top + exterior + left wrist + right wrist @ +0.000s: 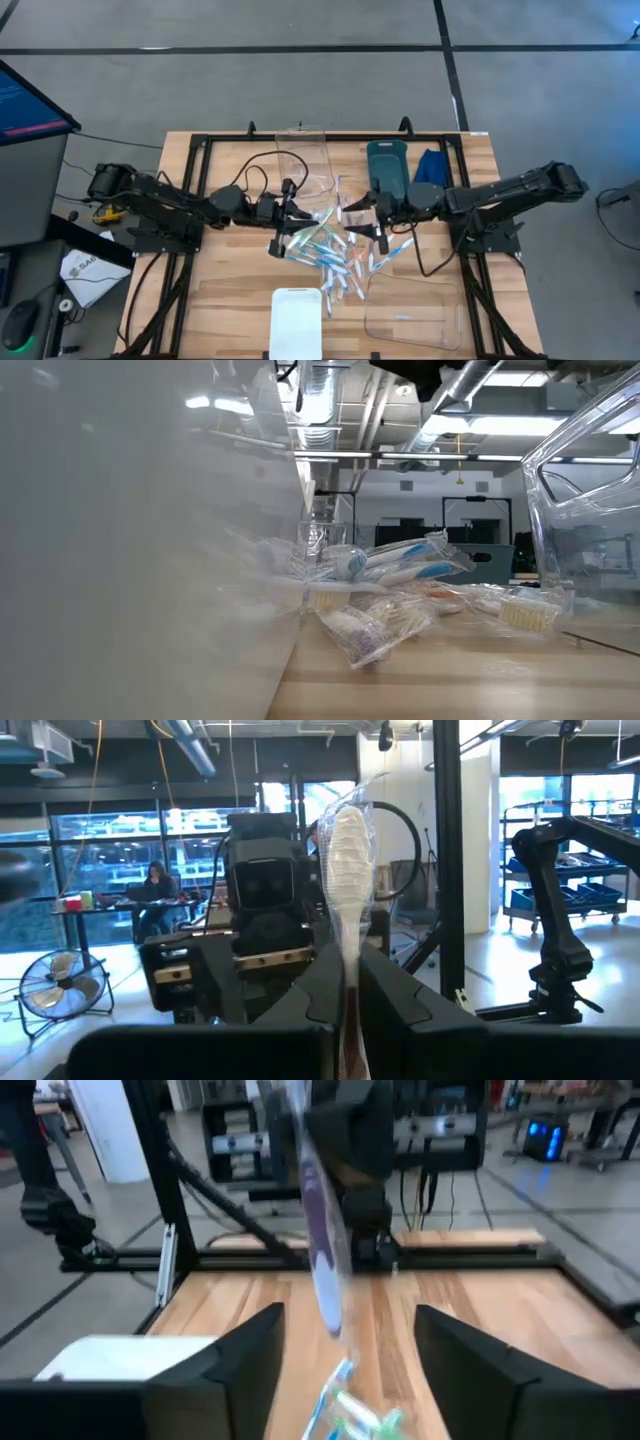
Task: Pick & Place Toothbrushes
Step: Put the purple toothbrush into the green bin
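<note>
A heap of wrapped toothbrushes (330, 255) lies on the middle of the wooden table, also seen in the low view (390, 590). My left gripper (298, 212) hovers above the heap's left side, shut on one wrapped toothbrush (350, 850) that stands upright. My right gripper (362, 222) faces it from the table's right, open. Its fingers (250, 1360) stand apart on either side of the toothbrush's lower end (330, 1315) without touching it. My left gripper (350, 970) pinches the wrapped toothbrush between its two fingers on the handle, below the head (350, 982). The fingers come about level from the table's left and lie across it. The toothbrush stands upright, head (350, 835) up, lifted clear of the table.
A clear tray (305, 165) sits at the far middle and another (410, 310) at the near right. A white box (297, 320) stands at the near edge, a teal container (385, 165) and a blue cloth (432, 165) at the far right. A black frame (200, 140) rims the table.
</note>
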